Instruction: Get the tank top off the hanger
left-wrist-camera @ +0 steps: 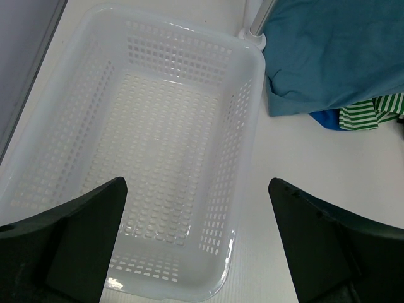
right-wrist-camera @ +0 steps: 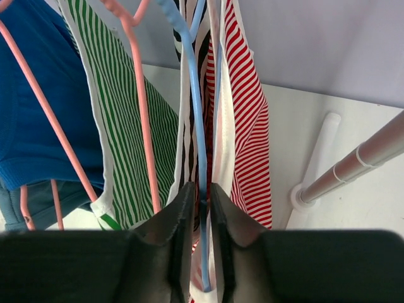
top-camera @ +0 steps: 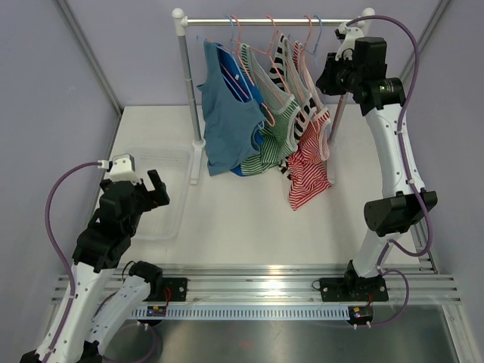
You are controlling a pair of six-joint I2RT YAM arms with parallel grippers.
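Several tank tops hang on hangers from a rack bar (top-camera: 272,21): a blue one (top-camera: 227,121), a green-striped one (top-camera: 276,140), a black-striped one (top-camera: 291,76) and a red-striped one (top-camera: 308,170). My right gripper (top-camera: 333,72) is up at the rack's right end. In the right wrist view it (right-wrist-camera: 202,189) is closing on the thin arm of a light blue hanger (right-wrist-camera: 196,113), between the black-striped fabric and the red-striped top (right-wrist-camera: 246,126). My left gripper (top-camera: 155,189) is open and empty, low at the left, above a white basket (left-wrist-camera: 246,126).
A pink hanger (right-wrist-camera: 142,107) with the green-striped top (right-wrist-camera: 113,113) hangs just left of the right fingers. The rack's right post (right-wrist-camera: 360,164) and its foot stand to their right. The blue top's hem (left-wrist-camera: 334,57) rests on the table beside the basket.
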